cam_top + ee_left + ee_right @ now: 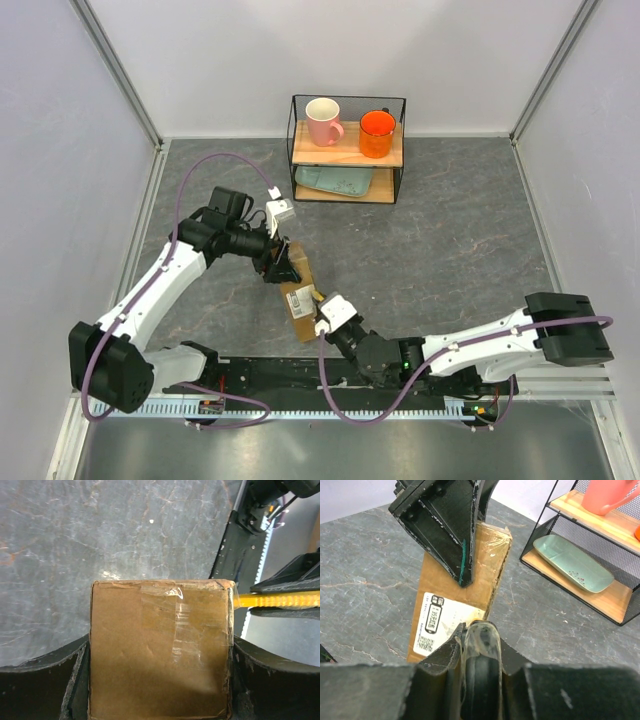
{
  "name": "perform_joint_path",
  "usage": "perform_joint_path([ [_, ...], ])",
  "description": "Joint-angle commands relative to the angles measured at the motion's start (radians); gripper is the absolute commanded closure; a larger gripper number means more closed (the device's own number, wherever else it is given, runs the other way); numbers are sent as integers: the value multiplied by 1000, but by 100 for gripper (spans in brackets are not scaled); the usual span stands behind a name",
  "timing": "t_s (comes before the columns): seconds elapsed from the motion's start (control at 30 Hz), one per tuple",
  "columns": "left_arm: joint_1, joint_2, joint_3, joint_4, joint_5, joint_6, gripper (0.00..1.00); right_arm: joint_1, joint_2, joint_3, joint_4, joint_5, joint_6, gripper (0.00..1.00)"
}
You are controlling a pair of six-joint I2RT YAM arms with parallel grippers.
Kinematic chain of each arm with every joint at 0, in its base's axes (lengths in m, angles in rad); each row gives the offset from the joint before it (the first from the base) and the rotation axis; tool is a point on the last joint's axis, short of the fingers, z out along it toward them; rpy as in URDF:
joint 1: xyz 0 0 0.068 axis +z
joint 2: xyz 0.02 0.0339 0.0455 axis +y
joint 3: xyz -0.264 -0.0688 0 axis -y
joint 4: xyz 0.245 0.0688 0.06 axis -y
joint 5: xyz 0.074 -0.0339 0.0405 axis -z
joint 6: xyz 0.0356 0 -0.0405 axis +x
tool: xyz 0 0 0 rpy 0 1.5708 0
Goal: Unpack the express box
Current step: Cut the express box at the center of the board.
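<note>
Left gripper (282, 263) is clamped across the far end of the express box (298, 300). In the left wrist view one black finger (45, 680) sits against each long side of the cardboard, and the jaws stand wide to span it. Right gripper (480, 645) is pinched on a yellow utility knife (280, 600), with the fingers drawn close around the clear handle. The yellow blade strip reaches the long edge of the box near its middle. Whether the blade has entered the cardboard cannot be told.

The express box is held above the grey table (450, 250), between the two grippers and near the middle of the table's near half. Its long axis runs roughly from the left gripper toward the arm bases. A white shipping label (440, 622) sits on the top face at the near end. Clear tape (180, 625) crosses the far end and wraps over the edge.

A wire shelf (347, 195) stands at the back of the table, well apart from the box. It holds:
- a pink mug (323, 120) and an orange mug (377, 133) on the upper board;
- a pale green tray (333, 181) on the lower board.
</note>
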Motion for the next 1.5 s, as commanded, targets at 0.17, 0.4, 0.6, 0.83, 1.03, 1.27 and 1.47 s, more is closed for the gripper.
perform_joint_path([
  [0.17, -3, 9, 197, -106, -56, 177, 83, 3, -159, 15, 17, 32, -84, 100],
  [0.4, -16, -28, 88, -99, -22, 192, 81, 3, -88, 21, 206, 29, -188, 100],
  [0.6, -18, -29, 45, -99, -24, 207, 80, -32, -16, 47, 317, -20, -211, 100],
  [0.83, -18, -19, 27, -99, -28, 223, 77, -58, -5, 52, 323, -65, -167, 100],
  [1.03, -18, 0, 25, -93, -28, 213, 76, -60, 5, 63, 307, -88, -130, 100],
  [1.27, -19, -6, 19, -83, -21, 203, 75, -60, 7, 69, 313, -86, -148, 100],
  [1.47, -19, -8, 21, -81, -11, 198, 75, -72, 22, 78, 330, -92, -161, 100],
])
